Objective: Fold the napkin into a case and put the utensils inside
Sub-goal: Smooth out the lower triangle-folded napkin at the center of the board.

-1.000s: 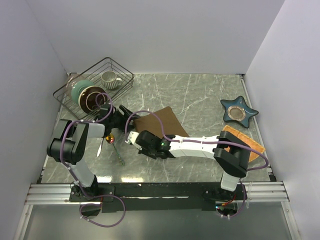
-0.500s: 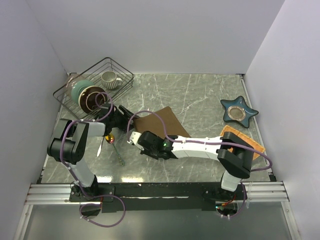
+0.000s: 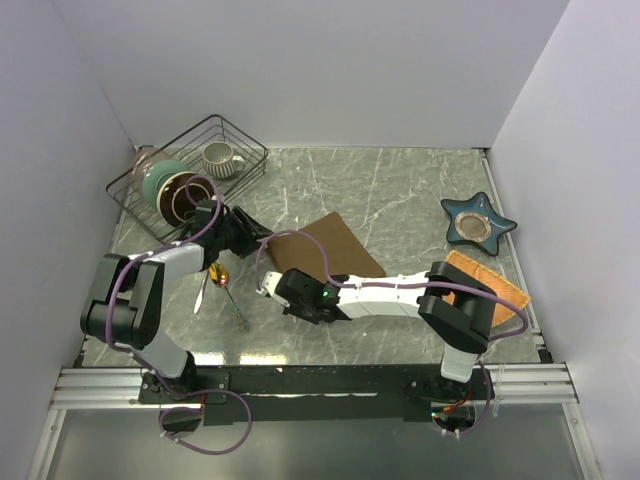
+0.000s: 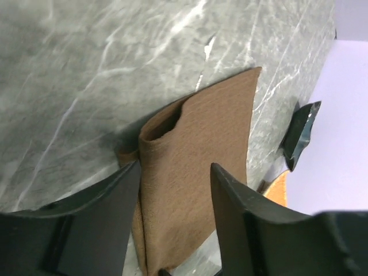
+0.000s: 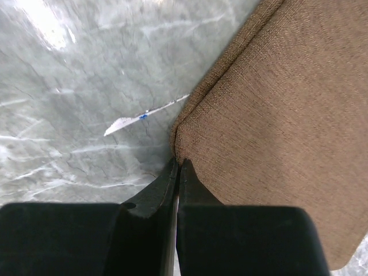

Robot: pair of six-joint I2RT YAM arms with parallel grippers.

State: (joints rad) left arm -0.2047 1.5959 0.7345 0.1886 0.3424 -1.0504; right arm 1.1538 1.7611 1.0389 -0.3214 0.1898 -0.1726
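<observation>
Left wrist: left gripper [image 4: 175,168] spread astride the open-mouthed case [image 4: 204,138] — right gripper [image 5: 177,164] closed at its corner.

Folded dark-brown napkin [image 4: 201,144] flat on the grey marbled table [image 4: 86,69], its end toward the left gripper [image 4: 175,169] gaping as a small pocket mouth. Gripper spread apart, one dark finger [image 4: 98,224] on either side of the cloth, contact unclear. Further right, by the pale wall [image 4: 345,115]: a dark blue dish [image 4: 299,135] and the edge of an orange mat [image 4: 276,187].
</observation>
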